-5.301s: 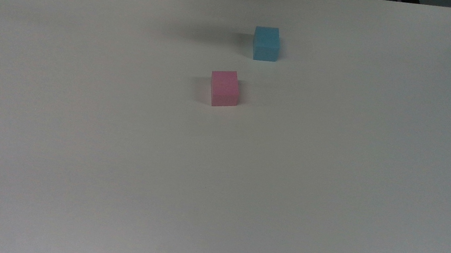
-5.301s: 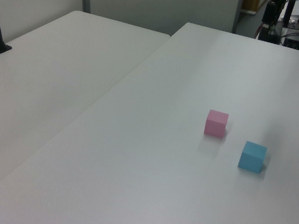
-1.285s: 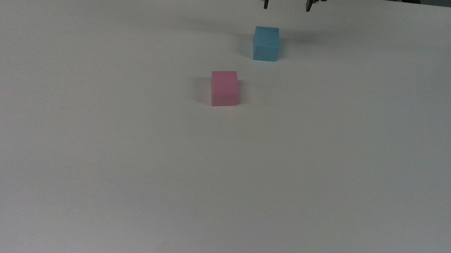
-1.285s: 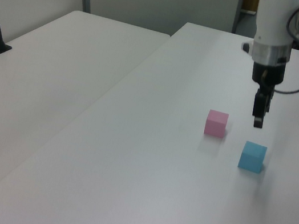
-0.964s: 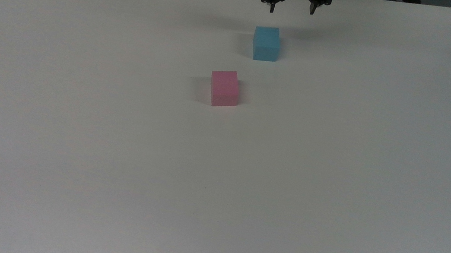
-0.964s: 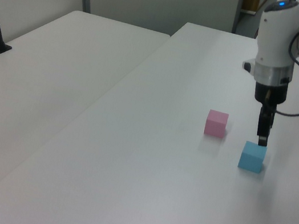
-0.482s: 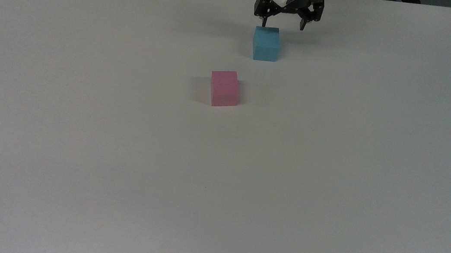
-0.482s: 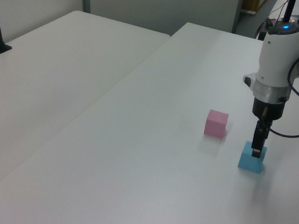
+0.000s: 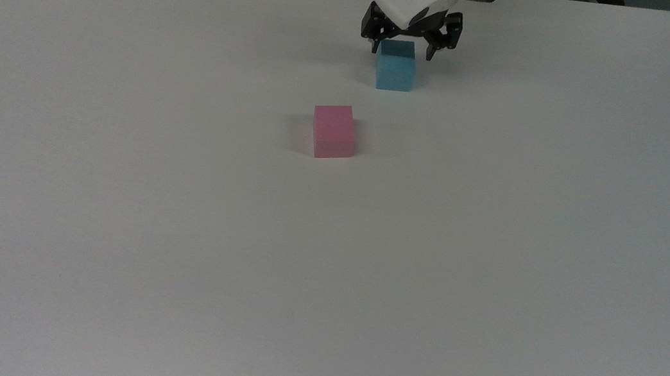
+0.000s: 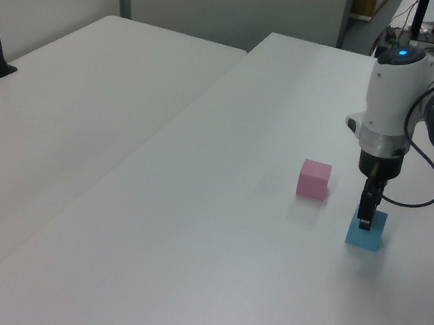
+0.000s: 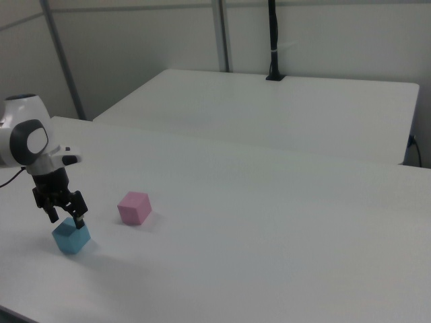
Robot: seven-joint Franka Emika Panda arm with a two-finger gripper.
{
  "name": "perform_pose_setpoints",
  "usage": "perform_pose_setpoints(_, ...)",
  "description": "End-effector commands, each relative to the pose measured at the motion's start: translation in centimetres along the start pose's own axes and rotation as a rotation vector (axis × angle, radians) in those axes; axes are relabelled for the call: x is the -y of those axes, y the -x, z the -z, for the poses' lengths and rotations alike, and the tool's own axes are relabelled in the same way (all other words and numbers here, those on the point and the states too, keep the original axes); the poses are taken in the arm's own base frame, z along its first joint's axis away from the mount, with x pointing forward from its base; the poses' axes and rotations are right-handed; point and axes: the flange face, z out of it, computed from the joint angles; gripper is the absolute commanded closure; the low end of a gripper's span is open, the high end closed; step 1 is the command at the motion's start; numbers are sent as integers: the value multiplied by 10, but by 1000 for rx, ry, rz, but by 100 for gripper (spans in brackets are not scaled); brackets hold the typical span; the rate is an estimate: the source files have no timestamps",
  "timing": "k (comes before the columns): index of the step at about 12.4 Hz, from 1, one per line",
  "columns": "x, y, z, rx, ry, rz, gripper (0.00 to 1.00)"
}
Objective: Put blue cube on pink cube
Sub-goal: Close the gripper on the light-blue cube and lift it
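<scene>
Lowered from above, the hand (image 9: 403,51) now straddles the blue cube (image 9: 396,70) near the counter's (image 9: 175,225) far edge, fingers spread for gripping, pink cube (image 9: 333,131) waiting nearby.

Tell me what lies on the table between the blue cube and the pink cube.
Nothing: in the top view, bare white table separates the blue cube from the pink cube. The open gripper straddles the blue cube's far edge.

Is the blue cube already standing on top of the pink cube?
No, the blue cube rests on the table, apart from the pink cube, with the open end effector around its top.
</scene>
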Motion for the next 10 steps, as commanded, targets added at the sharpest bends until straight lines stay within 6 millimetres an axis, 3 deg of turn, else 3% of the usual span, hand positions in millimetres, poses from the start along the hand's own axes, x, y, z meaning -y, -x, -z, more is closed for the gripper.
perform_pose_setpoints(1, 3, -5, -19, -15, 13, -2, 0)
perform_pose_setpoints(2, 5, -5, -23, -13, 27, 11, 0)
perform_pose_setpoints(4, 6, -6, -33, -2, 45, 4, 15)
perform_pose_setpoints(6, 3, -8, -25, -12, 41, -3, 51)
perform_pose_setpoints(9, -5, -8, 9, -35, 36, -14, 66)
perform_pose_setpoints(10, -15, -11, 36, -50, 33, -32, 67)
